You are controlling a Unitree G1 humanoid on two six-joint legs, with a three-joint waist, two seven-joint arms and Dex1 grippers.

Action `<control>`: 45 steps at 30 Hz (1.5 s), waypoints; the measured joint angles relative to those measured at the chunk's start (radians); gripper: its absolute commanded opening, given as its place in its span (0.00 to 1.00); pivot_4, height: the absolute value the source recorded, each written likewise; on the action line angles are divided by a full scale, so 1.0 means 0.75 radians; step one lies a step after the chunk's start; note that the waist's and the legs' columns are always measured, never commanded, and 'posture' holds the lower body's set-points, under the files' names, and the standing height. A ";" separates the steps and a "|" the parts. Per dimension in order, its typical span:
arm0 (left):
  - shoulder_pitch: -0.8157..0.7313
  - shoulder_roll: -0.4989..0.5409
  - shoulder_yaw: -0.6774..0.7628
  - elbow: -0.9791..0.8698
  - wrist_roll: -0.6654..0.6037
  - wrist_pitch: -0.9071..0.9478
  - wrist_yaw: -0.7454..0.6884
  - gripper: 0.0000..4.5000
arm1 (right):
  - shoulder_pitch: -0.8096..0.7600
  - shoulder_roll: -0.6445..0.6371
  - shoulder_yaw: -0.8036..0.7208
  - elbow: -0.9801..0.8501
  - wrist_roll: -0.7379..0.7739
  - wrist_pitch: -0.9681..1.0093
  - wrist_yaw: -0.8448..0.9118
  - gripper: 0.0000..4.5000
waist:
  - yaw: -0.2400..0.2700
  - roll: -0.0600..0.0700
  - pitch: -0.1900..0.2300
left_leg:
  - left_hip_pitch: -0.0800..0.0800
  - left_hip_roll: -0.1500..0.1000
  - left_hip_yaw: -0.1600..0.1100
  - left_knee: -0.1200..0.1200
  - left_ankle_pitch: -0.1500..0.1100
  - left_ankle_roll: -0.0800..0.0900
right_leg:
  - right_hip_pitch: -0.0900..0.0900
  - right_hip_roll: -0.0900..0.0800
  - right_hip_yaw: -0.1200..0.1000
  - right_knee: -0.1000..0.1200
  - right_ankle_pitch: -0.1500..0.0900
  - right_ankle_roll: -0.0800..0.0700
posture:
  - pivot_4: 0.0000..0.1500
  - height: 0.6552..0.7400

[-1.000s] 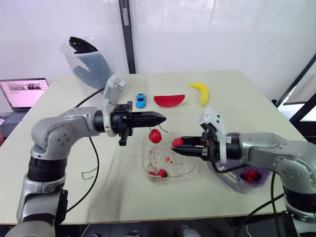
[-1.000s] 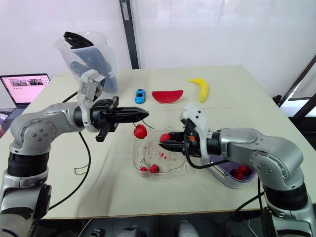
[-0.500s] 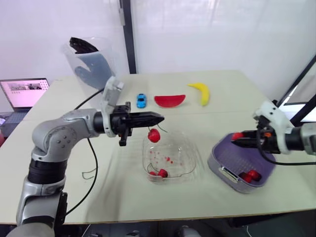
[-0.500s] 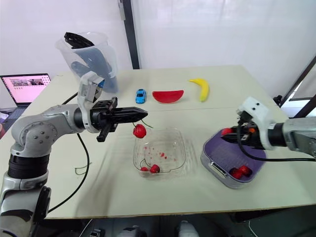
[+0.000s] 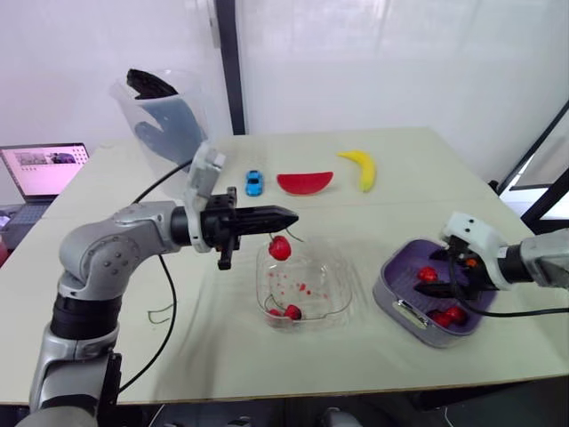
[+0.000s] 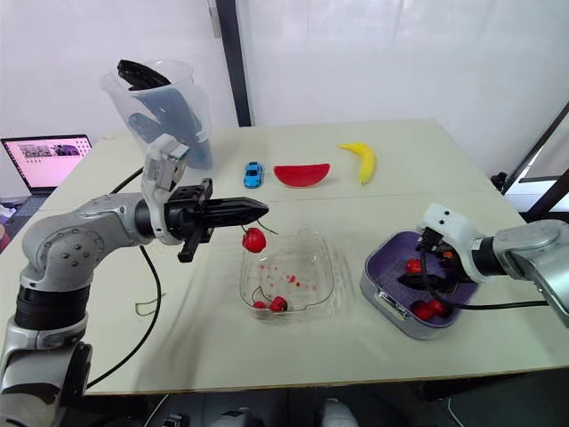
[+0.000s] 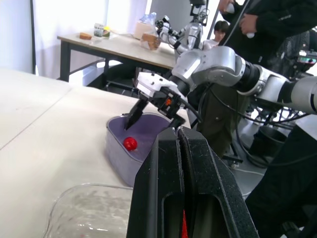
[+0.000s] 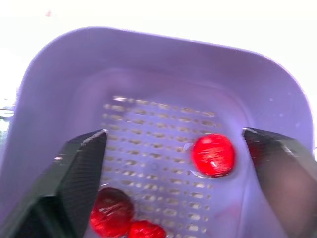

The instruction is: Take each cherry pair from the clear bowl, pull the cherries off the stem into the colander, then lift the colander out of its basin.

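Currently, left gripper is clamped shut on a stem, with one cherry hung above the clear bowl. Right gripper is spread open inside the colander, where loose cherries are seen.

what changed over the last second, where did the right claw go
The right claw carried its red cherry from over the clear plastic bowl rightward to the purple colander, then opened and dropped it inside. Unchanged: the left claw stays shut on the thin stem, with the hanging cherry dangling above the bowl.
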 measured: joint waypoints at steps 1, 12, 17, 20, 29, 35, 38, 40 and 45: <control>0.001 0.000 0.000 0.000 -0.001 0.000 0.007 0.00 | -0.028 -0.012 0.000 -0.007 0.001 0.003 0.019 0.98 | 0.000 0.000 0.000 | 0.000 0.000 0.000 0.000 0.000 0.000 | 0.000 0.000 0.000 0.000 0.000 0.000 | 1.00 1.00; 0.001 -0.039 0.034 -0.036 -0.047 0.004 0.111 0.00 | -0.496 0.475 -0.021 -0.353 0.412 0.392 -0.154 0.98 | 0.010 -0.001 0.001 | -0.001 0.000 -0.002 0.001 0.000 0.000 | 0.000 -0.001 -0.001 -0.001 0.000 0.000 | 1.00 1.00; -0.014 -0.038 0.040 -0.050 -0.078 0.011 0.126 0.00 | -0.571 0.777 0.006 -0.368 0.528 0.508 -0.345 0.98 | 0.018 -0.001 0.001 | -0.001 -0.001 -0.003 0.000 0.000 0.000 | -0.001 -0.001 -0.001 -0.001 0.001 0.001 | 1.00 1.00; -0.015 -0.038 0.040 -0.051 -0.085 0.011 0.134 0.00 | -0.582 0.888 0.018 -0.365 0.556 0.542 -0.440 0.98 | 0.021 -0.001 0.001 | -0.001 -0.001 -0.003 0.001 0.000 0.000 | -0.001 -0.001 -0.001 -0.001 0.001 0.001 | 1.00 1.00; -0.017 -0.037 0.041 -0.051 -0.088 0.009 0.158 0.00 | -0.623 1.010 0.019 -0.373 0.617 0.571 -0.585 0.68 | 0.011 -0.001 0.001 | -0.001 -0.001 -0.003 0.000 0.000 0.000 | -0.001 -0.001 -0.001 -0.001 0.001 0.001 | 1.00 1.00; -0.017 -0.043 0.041 -0.051 -0.087 0.003 0.169 0.00 | -0.624 1.008 0.019 -0.373 0.616 0.563 -0.620 0.47 | -0.004 -0.001 0.001 | -0.001 -0.001 -0.003 0.000 0.000 0.000 | -0.001 -0.001 -0.001 0.000 0.001 0.001 | 1.00 1.00; -0.017 -0.044 0.041 -0.051 -0.087 0.001 0.171 0.00 | -0.624 0.995 0.019 -0.373 0.617 0.561 -0.622 0.47 | -0.007 -0.001 0.001 | -0.001 -0.001 -0.003 0.000 0.000 0.000 | -0.001 0.000 0.000 0.000 0.001 0.001 | 1.00 1.00; -0.017 -0.044 0.040 -0.051 -0.087 -0.001 0.171 0.00 | -0.625 0.990 0.019 -0.373 0.618 0.561 -0.621 0.34 | -0.006 -0.001 0.001 | -0.001 -0.001 -0.003 0.000 0.000 0.000 | -0.001 0.000 0.000 0.000 0.001 0.001 | 1.00 1.00; -0.017 -0.044 0.040 -0.051 -0.087 -0.005 0.169 0.00 | -0.626 0.990 0.019 -0.374 0.618 0.560 -0.622 0.10 | -0.005 -0.001 0.001 | -0.001 -0.001 -0.003 0.000 0.000 0.000 | -0.001 0.000 0.000 0.000 0.001 0.001 | 1.00 1.00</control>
